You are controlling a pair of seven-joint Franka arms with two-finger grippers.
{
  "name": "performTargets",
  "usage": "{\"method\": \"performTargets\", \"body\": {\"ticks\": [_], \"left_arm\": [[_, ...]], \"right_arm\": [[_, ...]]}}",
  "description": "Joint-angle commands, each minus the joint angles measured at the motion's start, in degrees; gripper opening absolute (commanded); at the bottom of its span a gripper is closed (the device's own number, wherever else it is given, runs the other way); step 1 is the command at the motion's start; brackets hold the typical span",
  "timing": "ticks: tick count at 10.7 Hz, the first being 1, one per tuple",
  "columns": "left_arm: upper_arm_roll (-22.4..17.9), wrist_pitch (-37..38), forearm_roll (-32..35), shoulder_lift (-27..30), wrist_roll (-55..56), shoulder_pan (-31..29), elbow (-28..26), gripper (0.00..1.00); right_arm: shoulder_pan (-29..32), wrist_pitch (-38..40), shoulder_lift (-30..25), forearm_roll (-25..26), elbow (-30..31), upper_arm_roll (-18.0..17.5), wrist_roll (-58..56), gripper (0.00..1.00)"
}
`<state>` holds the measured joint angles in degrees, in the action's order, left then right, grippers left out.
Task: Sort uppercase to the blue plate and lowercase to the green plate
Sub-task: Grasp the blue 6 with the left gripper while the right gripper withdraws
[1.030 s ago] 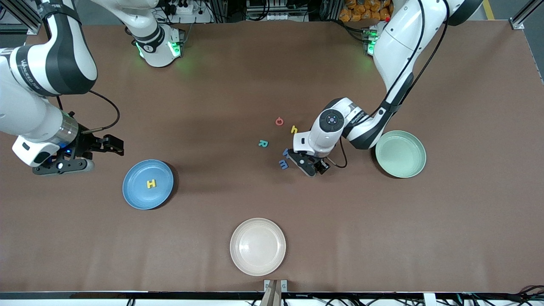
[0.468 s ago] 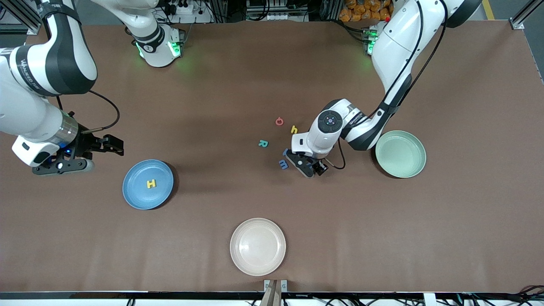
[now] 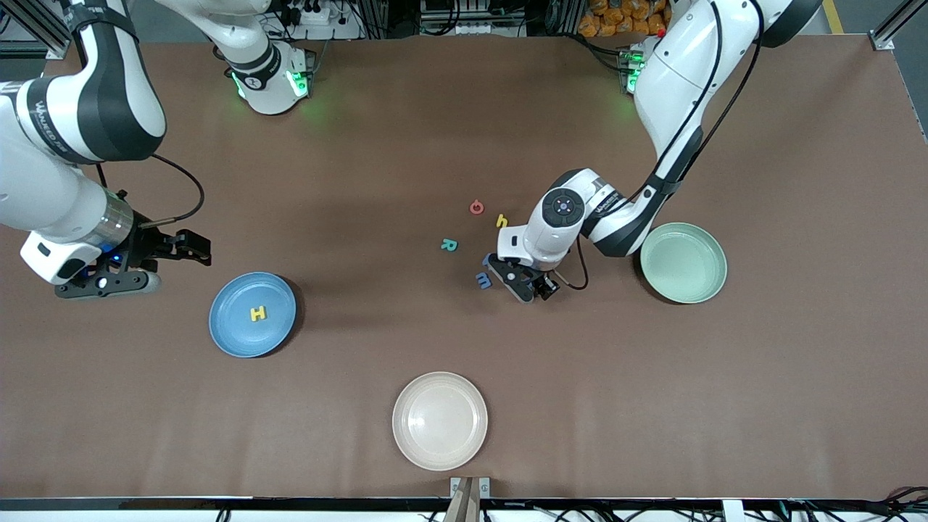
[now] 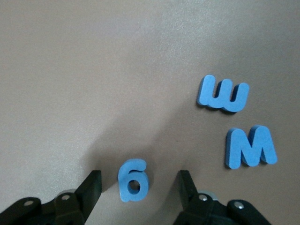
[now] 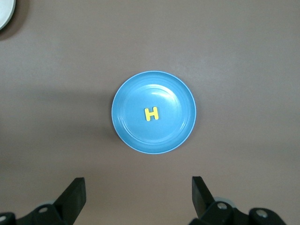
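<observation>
Near the middle of the table, toward the left arm's end, the left gripper (image 3: 523, 281) is down low at the cluster of foam letters, its two dark fingers (image 4: 92, 186) parted with a small blue g (image 4: 133, 180) lying flat between them; both fingertips appear clear of it, though contact cannot be ruled out from this angle. Beside the g on the brown table (image 3: 797, 377) lie a blue lowercase m (image 4: 223, 94) and a larger blue capital M (image 4: 250, 147), close together but apart. Farther from the front camera lie a yellow h (image 3: 502, 221), a red Q (image 3: 476, 207) and a teal R (image 3: 449, 245), each separate on the bare surface. The pale mint green plate (image 3: 683, 262) sits just beside the left arm's wrist, toward that arm's end, with nothing in it. The blue plate (image 3: 251, 314) sits toward the right arm's end and carries a yellow H (image 3: 258, 313) flat near its centre. The right gripper (image 3: 148, 264) waits above the table beside the blue plate, fingers spread wide and holding nothing. A cream plate (image 3: 439, 420) lies nearest the front camera.
</observation>
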<state>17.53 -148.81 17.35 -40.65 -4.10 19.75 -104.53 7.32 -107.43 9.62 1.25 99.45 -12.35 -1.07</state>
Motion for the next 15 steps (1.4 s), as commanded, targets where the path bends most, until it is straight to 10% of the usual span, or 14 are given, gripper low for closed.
{"method": "performTargets", "body": {"ticks": [1,10,15], "left_arm": [[-0.13,-0.08,1.46,-0.75,-1.78,-0.41,-0.41,0.71],[-0.13,0.36,1.37,-0.22,-8.27,-2.42,-0.32,0.11],[0.13,14.74,0.49,6.71,-9.86,-6.55,0.29,0.00]], "right_arm": [[-0.03,0.82,-0.39,-0.72,-0.39,-0.05,-0.08,1.00],[-3.98,1.00,0.40,-0.72,-0.22,-2.05,5.52,1.00],[-8.18,-2.86,3.12,-0.64,-0.30,-6.64,18.52,1.00]]}}
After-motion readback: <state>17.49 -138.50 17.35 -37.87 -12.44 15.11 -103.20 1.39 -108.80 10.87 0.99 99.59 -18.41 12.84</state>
